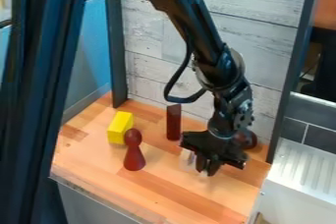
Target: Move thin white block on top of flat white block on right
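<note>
The black gripper (209,163) hangs low over the right half of the wooden surface, pointing down. Just left of it, a white block (187,159) shows pale against the wood, partly covered by the gripper. A small whitish patch shows at the gripper's lower tip; what it belongs to is unclear. I cannot tell whether the visible white block is the thin or the flat one, or whether another lies behind the gripper.
A yellow block (120,127) and a dark red pawn-shaped piece (134,152) stand on the left. Behind, a dark red upright block (173,122) is near the wall. A dark red round piece (247,139) sits behind the gripper. The wooden surface (167,196) has a front edge.
</note>
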Available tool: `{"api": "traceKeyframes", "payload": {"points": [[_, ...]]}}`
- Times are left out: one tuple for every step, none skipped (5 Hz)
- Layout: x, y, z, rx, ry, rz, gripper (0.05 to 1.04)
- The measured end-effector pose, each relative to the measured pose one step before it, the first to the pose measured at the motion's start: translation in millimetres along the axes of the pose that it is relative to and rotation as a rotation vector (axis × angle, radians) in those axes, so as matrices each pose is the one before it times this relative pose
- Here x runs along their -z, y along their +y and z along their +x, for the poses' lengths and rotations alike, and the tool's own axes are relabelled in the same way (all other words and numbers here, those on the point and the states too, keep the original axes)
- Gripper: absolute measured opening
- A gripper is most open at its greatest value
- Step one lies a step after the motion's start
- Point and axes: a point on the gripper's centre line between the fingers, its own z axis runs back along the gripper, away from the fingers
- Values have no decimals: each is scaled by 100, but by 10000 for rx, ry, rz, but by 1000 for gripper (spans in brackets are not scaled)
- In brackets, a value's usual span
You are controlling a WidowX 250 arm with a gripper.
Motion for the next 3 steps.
{"api": "traceKeyframes", "payload": {"points": [[352, 536, 622, -188, 8, 40, 144], [568, 47, -155, 9, 107, 54, 144], [-50, 78, 151, -88, -87, 43, 144]]}}
